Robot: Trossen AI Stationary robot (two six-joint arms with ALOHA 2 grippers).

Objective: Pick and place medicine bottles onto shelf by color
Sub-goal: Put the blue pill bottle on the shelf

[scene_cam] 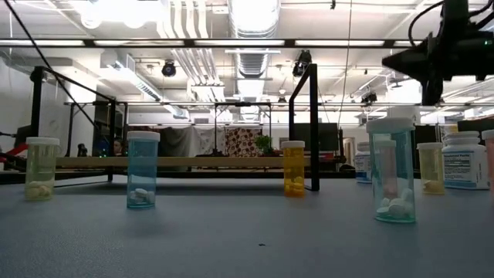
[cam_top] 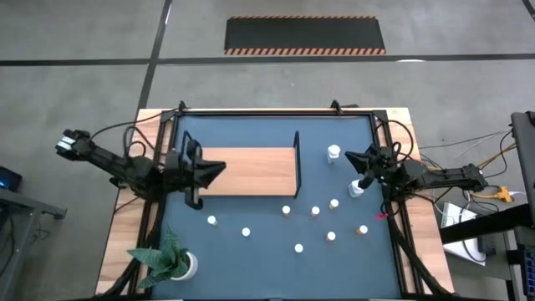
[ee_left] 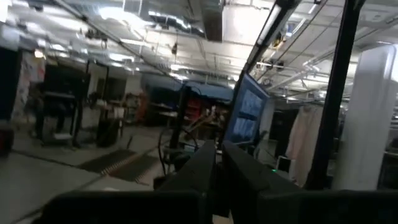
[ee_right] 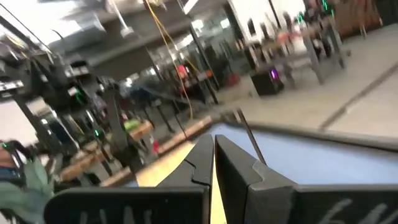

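- The wooden shelf (cam_top: 247,171) lay on the dark blue tabletop (cam_top: 251,251), with a black frame end (cam_top: 296,163) standing at its right edge; no bottle sat on it.
- The left gripper (cam_top: 219,169) hung over the shelf's left part, fingers (ee_left: 202,171) pressed together and holding nothing.
- The right gripper (cam_top: 351,156) hovered well to the right of the shelf, its fingers (ee_right: 205,155) likewise closed on nothing, pointing back toward the shelf.
- A larger white bottle (cam_top: 334,152) stood just right of the shelf's frame end, and another (cam_top: 357,187) stood under the right arm, below that gripper.
- The small medicine bottles were scattered in front of the shelf: one (cam_top: 212,221) near its left front, one (cam_top: 246,232) beside that, one (cam_top: 286,211) just off the front right corner, and others (cam_top: 315,212) spread further right.
- In the low view they were clear tinted vials with caps: a yellowish one (scene_cam: 41,168), a blue one (scene_cam: 143,169), an orange one (scene_cam: 293,167) and a teal one (scene_cam: 392,171), each with a few pills at the bottom.
- Judgement: these vials look light, stiff and smooth plastic, tall for their base, so easy to tip or squirt out of a pinch. Best taken across the body just under the cap, jaws square, with a modest squeeze.
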